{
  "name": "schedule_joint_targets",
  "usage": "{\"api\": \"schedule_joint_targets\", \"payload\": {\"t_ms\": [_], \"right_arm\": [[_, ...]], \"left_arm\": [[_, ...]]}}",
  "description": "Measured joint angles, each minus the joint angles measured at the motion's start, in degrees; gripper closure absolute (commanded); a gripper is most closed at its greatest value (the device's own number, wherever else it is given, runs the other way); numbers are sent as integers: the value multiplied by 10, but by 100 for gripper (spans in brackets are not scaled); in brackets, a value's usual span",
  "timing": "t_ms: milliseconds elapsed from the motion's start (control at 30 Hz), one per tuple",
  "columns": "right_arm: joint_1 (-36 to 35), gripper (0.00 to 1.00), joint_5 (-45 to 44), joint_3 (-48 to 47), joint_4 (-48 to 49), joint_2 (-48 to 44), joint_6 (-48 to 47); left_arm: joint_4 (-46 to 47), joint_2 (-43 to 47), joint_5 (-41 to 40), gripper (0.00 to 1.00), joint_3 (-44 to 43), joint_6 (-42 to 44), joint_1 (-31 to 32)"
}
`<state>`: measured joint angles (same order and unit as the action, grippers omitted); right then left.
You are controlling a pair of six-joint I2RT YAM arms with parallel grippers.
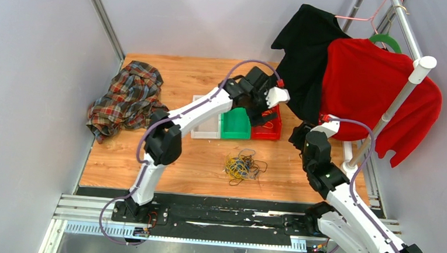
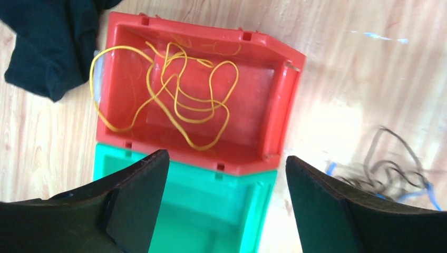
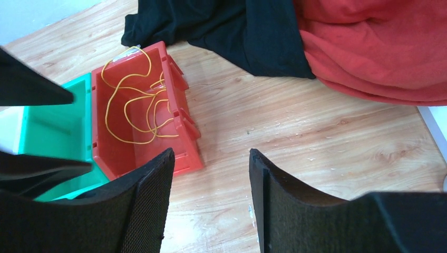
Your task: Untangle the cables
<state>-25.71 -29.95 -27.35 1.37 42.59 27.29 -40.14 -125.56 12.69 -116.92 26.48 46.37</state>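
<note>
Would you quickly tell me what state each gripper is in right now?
Left gripper: open, empty, over the red bin.
Right gripper: open, empty.

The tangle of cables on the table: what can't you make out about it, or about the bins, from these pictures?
- Top view: the tangle is too small to count strands or trace knots.
- Left wrist view: it is blurred, cut off by the right edge and the left gripper.
- Top view: the left arm covers part of the white bin.
- Left wrist view: the green bin runs off the bottom edge.
</note>
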Motion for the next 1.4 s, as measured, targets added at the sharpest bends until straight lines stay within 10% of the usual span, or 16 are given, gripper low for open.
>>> {"api": "schedule_joint_targets", "payload": {"t_ms": [467, 1167, 1400], "right_arm": [[0, 41, 76, -1, 0, 26, -4], [-7, 43, 158, 33, 9, -4, 0], [-7, 46, 159, 43, 6, -16, 2]], "left_arm": [[-127, 253, 142, 21, 243, 27, -27], [-77, 210, 209, 35, 358, 74, 19], [-45, 210, 217, 66, 380, 73, 33]]}}
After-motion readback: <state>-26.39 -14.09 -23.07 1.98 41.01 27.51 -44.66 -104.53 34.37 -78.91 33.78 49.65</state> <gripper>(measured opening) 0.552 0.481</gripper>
